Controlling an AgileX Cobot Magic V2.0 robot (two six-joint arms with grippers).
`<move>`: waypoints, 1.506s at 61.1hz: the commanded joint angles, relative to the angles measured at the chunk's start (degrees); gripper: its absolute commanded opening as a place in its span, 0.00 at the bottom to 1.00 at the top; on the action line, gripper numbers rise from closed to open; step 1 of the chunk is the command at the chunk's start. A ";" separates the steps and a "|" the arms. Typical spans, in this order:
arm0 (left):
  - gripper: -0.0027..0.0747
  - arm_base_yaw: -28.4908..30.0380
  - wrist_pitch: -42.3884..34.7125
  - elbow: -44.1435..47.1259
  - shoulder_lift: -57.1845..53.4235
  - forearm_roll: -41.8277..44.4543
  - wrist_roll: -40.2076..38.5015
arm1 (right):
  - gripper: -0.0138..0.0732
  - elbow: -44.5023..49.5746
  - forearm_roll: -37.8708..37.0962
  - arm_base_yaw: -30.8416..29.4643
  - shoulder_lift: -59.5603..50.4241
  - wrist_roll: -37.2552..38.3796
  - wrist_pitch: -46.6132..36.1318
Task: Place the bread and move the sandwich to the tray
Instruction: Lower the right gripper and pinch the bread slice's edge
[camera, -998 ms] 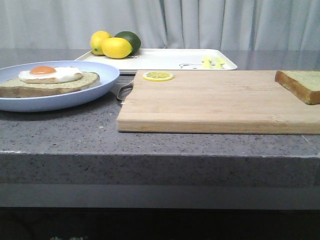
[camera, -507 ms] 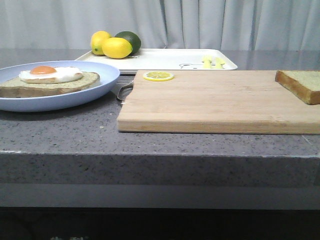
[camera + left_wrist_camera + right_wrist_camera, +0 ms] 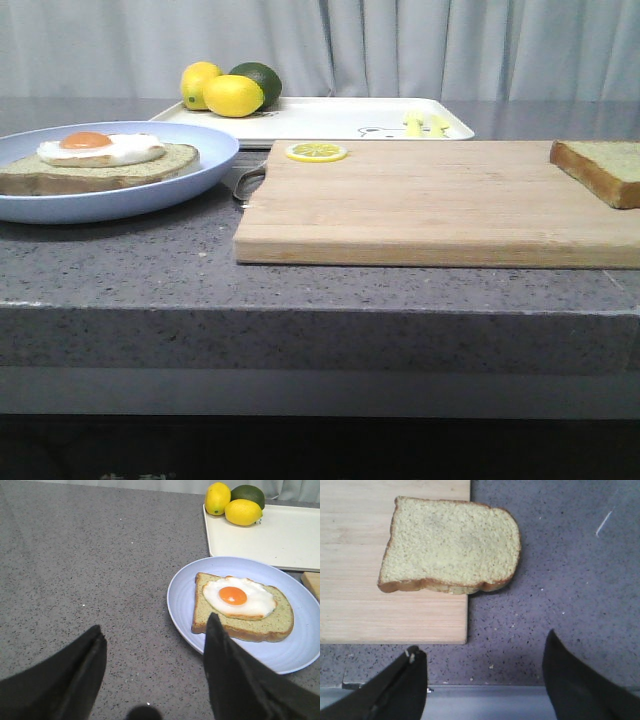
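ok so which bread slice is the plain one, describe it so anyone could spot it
Find the light wooden cutting board in the middle of the table. At its right end lies the bread, overhanging the board's edge onto the grey counter. It has a brown crust and a bare greenish-tan face, unlike the slice on the blue plate, which carries a fried egg.

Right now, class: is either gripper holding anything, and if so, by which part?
Nothing is held. The left gripper is open above the grey counter beside the pale blue round plate; the right gripper is open near the plain brown-crusted bread slice.
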 commanded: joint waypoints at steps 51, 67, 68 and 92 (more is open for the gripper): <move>0.59 -0.05 -4.78 -1.48 0.67 -0.05 -0.01 | 0.74 -22.68 45.12 -34.69 41.85 -36.11 19.33; 0.59 -0.05 -4.78 -1.48 0.67 -0.05 -0.01 | 0.74 -22.68 55.97 -36.20 50.80 -45.48 21.21; 0.59 -0.05 -4.78 -1.48 0.67 -0.05 -0.01 | 0.74 -22.68 56.41 -36.20 51.14 -45.72 21.21; 0.59 -0.05 -4.78 -1.48 0.67 -0.05 -0.01 | 0.74 -22.68 58.95 -34.02 56.02 -47.38 23.35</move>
